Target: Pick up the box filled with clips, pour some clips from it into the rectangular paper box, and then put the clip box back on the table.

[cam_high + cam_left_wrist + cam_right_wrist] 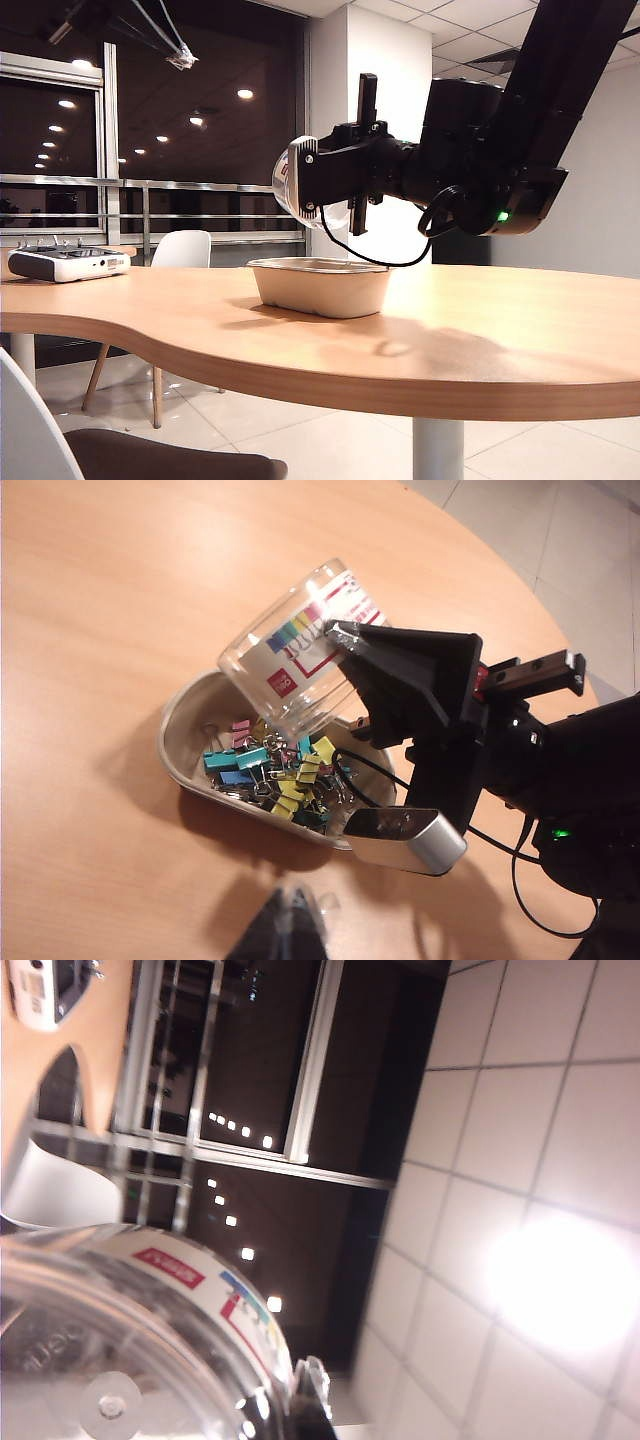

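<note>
The wooden desk (330,345) fills the front of the exterior view, with the back of a white chair (25,425) at the near edge. Over the middle of it the right arm reaches in from the right of that view, its forearm sloping down from above and its wrist turned level, so the right gripper (305,182) points sideways towards the window. Its fingers (345,638) are clamped on the box filled with clips (295,660), one on either side of the clear jar. The jar is held well tipped, mouth angled down over the rectangular paper box (322,286), clear of its rim. The jar looks empty.

The beige tray sits on the desk directly below the jar. From the left wrist view a heap of clips (275,770) lies in it, teal, yellow and pink tangled together.

The left gripper (285,935) hangs above the desk on the near side of the tray, seen only as dark tips at the picture edge. Its fingers are drawn together and carry nothing.

Farther back, a white-grey controller (68,262) rests on the desk at the far left. Beyond it stands another white chair (182,249) before the dark windows.
</note>
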Available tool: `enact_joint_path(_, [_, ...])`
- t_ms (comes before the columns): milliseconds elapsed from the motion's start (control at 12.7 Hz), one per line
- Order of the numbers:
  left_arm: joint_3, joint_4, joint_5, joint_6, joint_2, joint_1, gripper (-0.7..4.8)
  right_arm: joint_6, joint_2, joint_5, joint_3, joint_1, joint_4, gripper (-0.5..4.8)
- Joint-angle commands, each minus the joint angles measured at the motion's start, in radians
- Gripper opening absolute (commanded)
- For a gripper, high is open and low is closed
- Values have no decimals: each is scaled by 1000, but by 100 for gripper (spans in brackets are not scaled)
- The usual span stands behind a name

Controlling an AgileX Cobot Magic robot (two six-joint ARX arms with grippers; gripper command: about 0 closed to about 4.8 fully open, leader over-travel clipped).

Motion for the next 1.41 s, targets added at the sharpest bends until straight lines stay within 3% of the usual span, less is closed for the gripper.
enact_joint_path(78, [2, 6, 4, 3, -3, 0, -6, 204, -8, 54, 4, 1, 24, -2])
enact_joint_path(235, [2, 6, 4, 3, -3, 0, -6, 418, -19, 71, 3, -8, -4, -3])
enact_joint_path(392, [2, 6, 4, 3, -3, 0, -6, 826, -31, 73, 4, -35, -79, -3])
enact_joint_path(471, [2, 6, 1, 3, -3, 0, -6, 947, -32, 88, 4, -46, -132, -3])
enact_joint_path(706, [2, 6, -1, 3, -3, 0, -6, 986, -32, 99, 4, -48, -253, -3])
enact_joint_path(785, [2, 6, -4, 3, -3, 0, -6, 1059, -32, 105, 5, -48, -304, -3])
enact_joint_path(1099, [1, 5, -4, 3, -3, 0, -6, 1167, -177, 238, 6, -48, -462, -3])
enact_joint_path(1177, [1, 1, -4, 3, -3, 0, -6, 1167, -340, 347, 6, -61, -759, -3])
enact_joint_path(1256, [1, -7, -4, 2, -3, 0, -6, 1198, -403, 374, 6, -87, -861, -3])
enact_joint_path(1413, [1, -26, -3, -1, -3, 0, -6, 1435, -522, 389, 6, -190, -1111, -3])
